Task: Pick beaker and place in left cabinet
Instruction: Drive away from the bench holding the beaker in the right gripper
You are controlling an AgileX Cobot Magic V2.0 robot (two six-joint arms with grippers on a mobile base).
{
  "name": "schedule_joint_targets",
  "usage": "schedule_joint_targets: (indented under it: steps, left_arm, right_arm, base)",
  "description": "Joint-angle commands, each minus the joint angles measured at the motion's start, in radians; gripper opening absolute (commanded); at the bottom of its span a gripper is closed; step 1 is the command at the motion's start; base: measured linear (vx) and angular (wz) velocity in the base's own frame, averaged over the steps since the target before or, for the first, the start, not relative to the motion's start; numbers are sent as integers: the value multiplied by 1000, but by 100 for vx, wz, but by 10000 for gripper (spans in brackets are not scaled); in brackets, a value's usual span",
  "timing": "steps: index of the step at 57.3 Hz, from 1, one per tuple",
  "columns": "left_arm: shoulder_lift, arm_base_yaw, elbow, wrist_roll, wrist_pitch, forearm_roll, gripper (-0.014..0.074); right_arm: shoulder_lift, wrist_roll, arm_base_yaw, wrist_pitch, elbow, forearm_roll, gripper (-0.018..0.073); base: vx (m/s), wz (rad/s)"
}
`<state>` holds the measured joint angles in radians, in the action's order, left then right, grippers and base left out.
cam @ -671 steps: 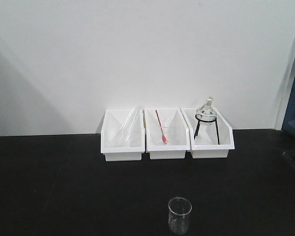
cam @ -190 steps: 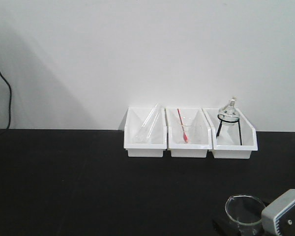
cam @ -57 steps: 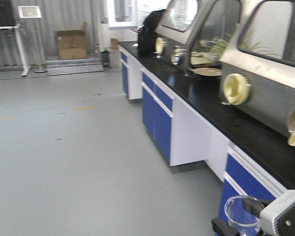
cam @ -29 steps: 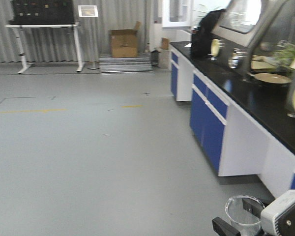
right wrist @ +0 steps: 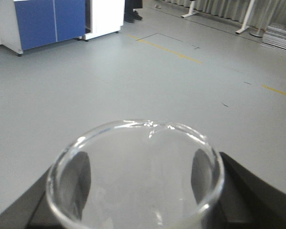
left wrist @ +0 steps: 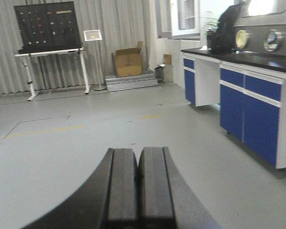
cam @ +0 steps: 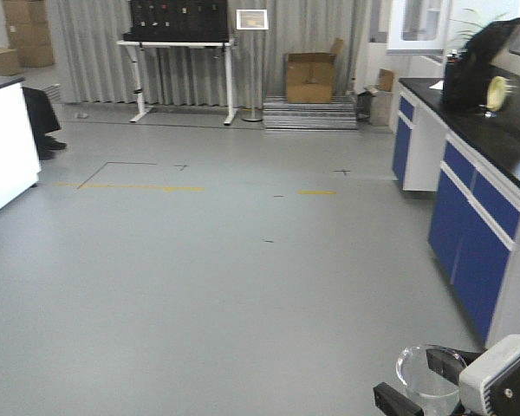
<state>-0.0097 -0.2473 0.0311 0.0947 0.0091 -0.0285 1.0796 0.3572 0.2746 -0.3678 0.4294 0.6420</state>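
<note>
Plainly the beaker (right wrist: 133,183) was a small cylinder of clear, colourless glass with a thin flared rim; a small pouring lip was pinched into the far side of that rim in the right wrist view; any printed markings were too faint to read; it looked empty.

To the left, the left gripper (left wrist: 138,164) reached forward low over the grey floor (cam: 199,286), roughly level, its two black fingers (left wrist: 122,186) pressed flat together with nothing between them; to the right, the right gripper (cam: 423,384) sat at the lower right corner of the front view, its pale grey housing behind the glass and one dark finger on either side of the beaker's wall, clamped on it and carrying it clear of the floor.

The beaker stood upright or very nearly so, its long axis vertical, mouth up and base down; the pouring lip pointed away from the right wrist; its lower part ran out of the front view.

Around them, from the left: the end of a white bench (cam: 4,139); a black pegboard (cam: 178,16) above a white-legged table (cam: 173,43); a small framed sign (cam: 252,18) on a stand; an open cardboard box (cam: 310,78) against the pleated grey wall; strips of yellow tape (cam: 139,186) on the floor; a long counter (cam: 472,208) with blue doors and a black top along the right side.
</note>
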Motion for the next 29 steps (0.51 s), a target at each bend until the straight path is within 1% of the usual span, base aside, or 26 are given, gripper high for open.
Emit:
schedule_joint_targets:
  steps: [1, 17, 29]
  left_arm:
    - [-19, -6, 16, -3, -84, -8, 1]
    - [-19, -6, 16, -3, -84, -8, 1]
    - [-19, -6, 16, -3, -84, -8, 1]
  right_arm:
    - [-18, 3, -4, -71, 31, -13, -6]
    - [-18, 3, -4, -71, 31, -13, -6]
    - [-18, 3, -4, -71, 31, -13, -6]
  base:
    - [17, 30]
    - [20, 22]
    - [26, 6]
